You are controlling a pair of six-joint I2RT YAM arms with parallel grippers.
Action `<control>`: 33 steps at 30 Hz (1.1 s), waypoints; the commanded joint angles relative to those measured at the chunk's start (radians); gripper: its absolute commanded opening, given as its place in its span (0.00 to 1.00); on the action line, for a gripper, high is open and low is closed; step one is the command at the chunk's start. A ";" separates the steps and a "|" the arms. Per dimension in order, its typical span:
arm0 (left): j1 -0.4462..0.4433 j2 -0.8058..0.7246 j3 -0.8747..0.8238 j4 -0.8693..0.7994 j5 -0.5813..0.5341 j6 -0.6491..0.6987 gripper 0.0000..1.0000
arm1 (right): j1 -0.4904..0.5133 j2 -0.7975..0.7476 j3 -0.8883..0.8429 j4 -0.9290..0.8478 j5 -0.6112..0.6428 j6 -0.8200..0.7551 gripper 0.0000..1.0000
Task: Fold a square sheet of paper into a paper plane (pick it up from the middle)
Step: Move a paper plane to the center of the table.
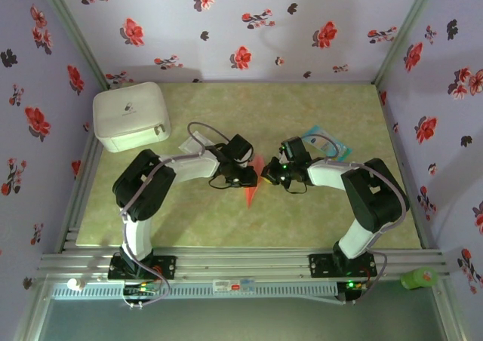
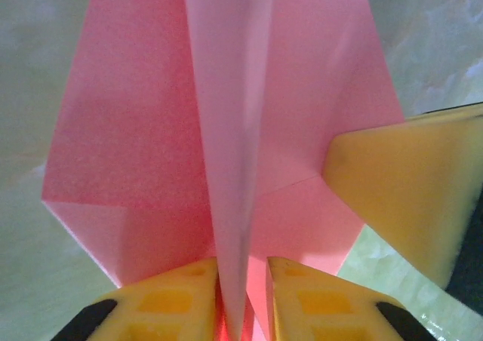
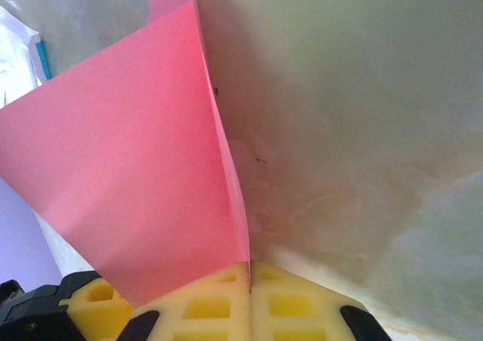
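Observation:
The salmon-pink paper, folded into a narrow pointed dart, stands on edge mid-table between both grippers. My left gripper reaches it from the left. In the left wrist view the paper's raised centre crease runs down between my yellow fingers. The jaws of the left gripper stand narrowly apart around it, with a slit left on the right side. My right gripper comes from the right and is shut on the paper's edge; the sheet rises from the seam of the right gripper. One of its fingers presses the right flap.
A white box sits at the back left, with a pale translucent packet beside it. A teal-and-white packet lies behind the right arm. Flowered walls enclose the green mat on three sides.

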 commanded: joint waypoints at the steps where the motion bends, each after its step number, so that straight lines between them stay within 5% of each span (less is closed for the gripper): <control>1: -0.009 0.021 0.024 -0.023 0.008 0.021 0.22 | 0.002 0.002 -0.006 0.025 -0.015 0.012 0.05; 16: -0.012 0.022 0.032 -0.038 -0.012 0.018 0.13 | 0.002 -0.003 -0.011 0.026 -0.014 0.012 0.08; 24: -0.012 -0.038 0.055 -0.194 -0.256 -0.023 0.11 | -0.017 -0.094 0.012 -0.093 0.049 -0.061 0.37; 33: -0.011 -0.006 0.135 -0.326 -0.360 -0.015 0.11 | -0.082 -0.183 -0.022 -0.150 0.102 -0.094 0.42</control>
